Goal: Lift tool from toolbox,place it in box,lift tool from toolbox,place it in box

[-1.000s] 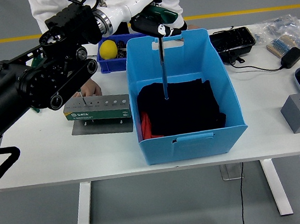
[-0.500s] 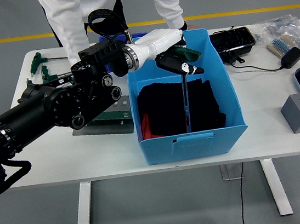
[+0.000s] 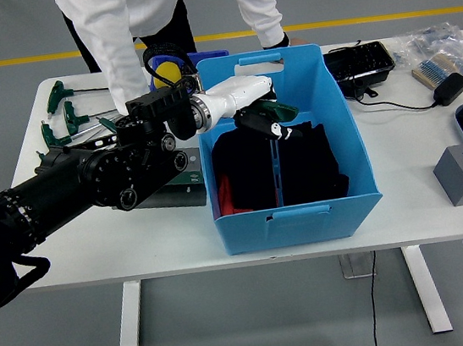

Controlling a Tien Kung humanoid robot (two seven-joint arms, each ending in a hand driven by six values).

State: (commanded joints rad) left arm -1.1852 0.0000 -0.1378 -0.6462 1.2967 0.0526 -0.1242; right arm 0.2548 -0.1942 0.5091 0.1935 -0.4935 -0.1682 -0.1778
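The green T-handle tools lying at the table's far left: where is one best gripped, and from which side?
Grip a T-handle tool by its green crossbar handle, coming from above. They lie flat on the table, and the handle is the thickest part; the thin metal shaft gives little hold.

My left arm (image 3: pixel 87 179) comes in from the lower left, black links reaching up and to the right, elbow low, forearm rising toward the wrist. The wrist section (image 3: pixel 234 96) is white and turned rightward. My left hand (image 3: pixel 265 119) points down and to the right, fingers curled closed around a green grip, with a thin shaft hanging straight down below the fist. Hand sits lower than the wrist. My right arm does not show.
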